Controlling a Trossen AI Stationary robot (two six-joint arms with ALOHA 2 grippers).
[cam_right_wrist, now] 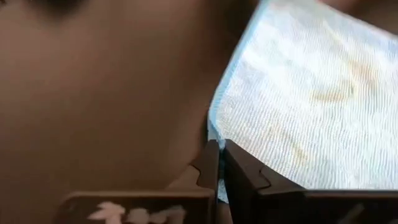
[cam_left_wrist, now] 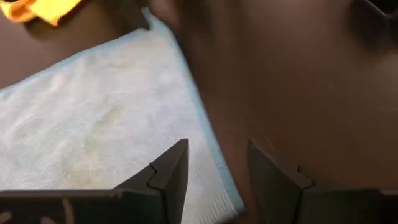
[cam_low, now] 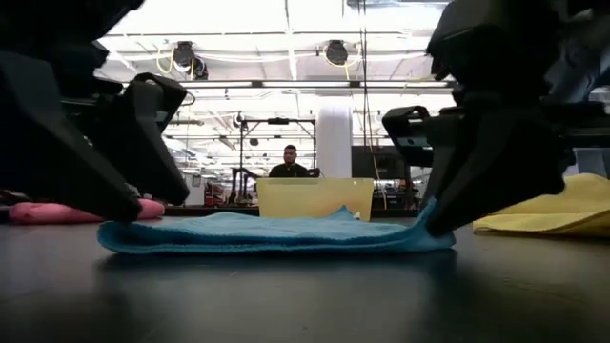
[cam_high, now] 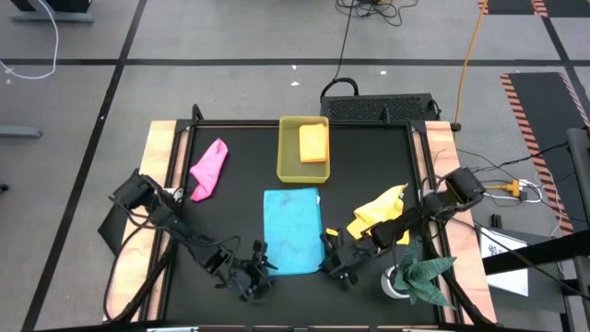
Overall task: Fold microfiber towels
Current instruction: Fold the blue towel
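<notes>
A light blue towel (cam_high: pixel 293 231) lies spread flat on the black tabletop. My left gripper (cam_left_wrist: pixel 217 180) is open at its near left corner. One finger stands over the cloth and the other over the bare table, either side of the towel's left edge (cam_left_wrist: pixel 211 149). My right gripper (cam_right_wrist: pixel 219 155) is shut at the towel's near right corner. A pink towel (cam_high: pixel 209 169) lies bunched at the far left. An orange towel (cam_high: pixel 313 143) lies in the yellow tray (cam_high: pixel 288 157). A yellow towel (cam_high: pixel 378 212) lies crumpled at the right. My left gripper straddles the towel's left edge; I cannot tell whether its fingers touch the cloth. My right gripper pinches the towel's right edge (cam_right_wrist: pixel 212 130) near the near corner between its two shut fingers, slanting down from the near right. That end (cam_low: pixel 427 217) curls slightly up at the fingertips, and the rest lies flat.
A green-leaved plant in a white pot sits near the table's near right corner, on the near side of my right arm. Wooden rails (cam_high: pixel 166 157) border the table's left and right sides. A person (cam_low: pixel 290 164) shows far off in the room beyond the table.
</notes>
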